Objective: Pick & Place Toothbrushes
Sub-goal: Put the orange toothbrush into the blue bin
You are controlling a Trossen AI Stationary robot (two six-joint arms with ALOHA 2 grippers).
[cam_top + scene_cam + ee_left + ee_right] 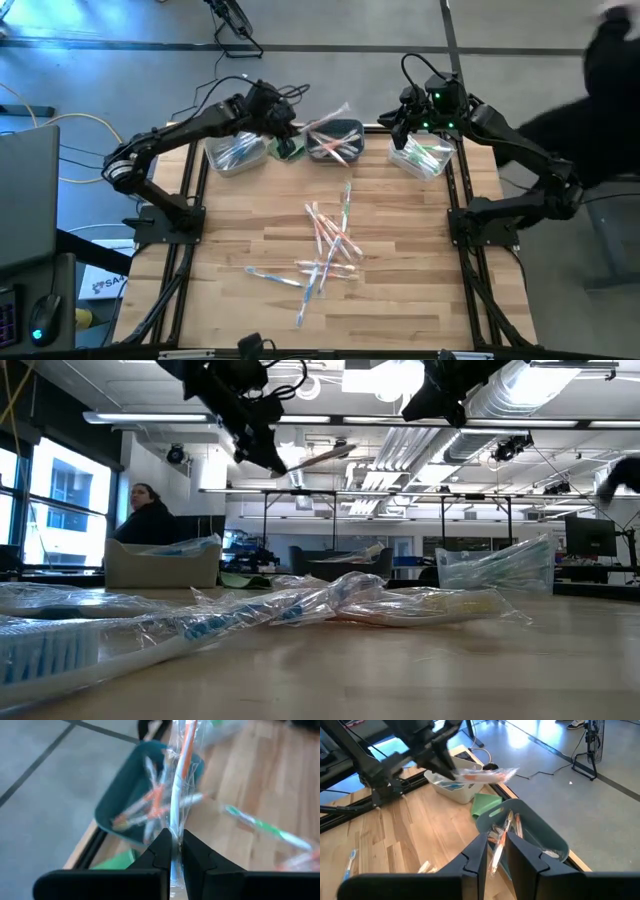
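toothbrushes [325, 250] strewn on wood table [420, 290]; left pincer pinching wrapped toothbrush; person [145, 515] behind.

From my station I can read no text, label, brand or number in any view; a white sheet [103, 285] on the floor below the left arm carries dark lettering too small to read.

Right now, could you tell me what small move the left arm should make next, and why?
Probably open and drop. The left gripper is shut on an orange toothbrush held above the dark bin, which already holds orange ones. The right gripper grips none.
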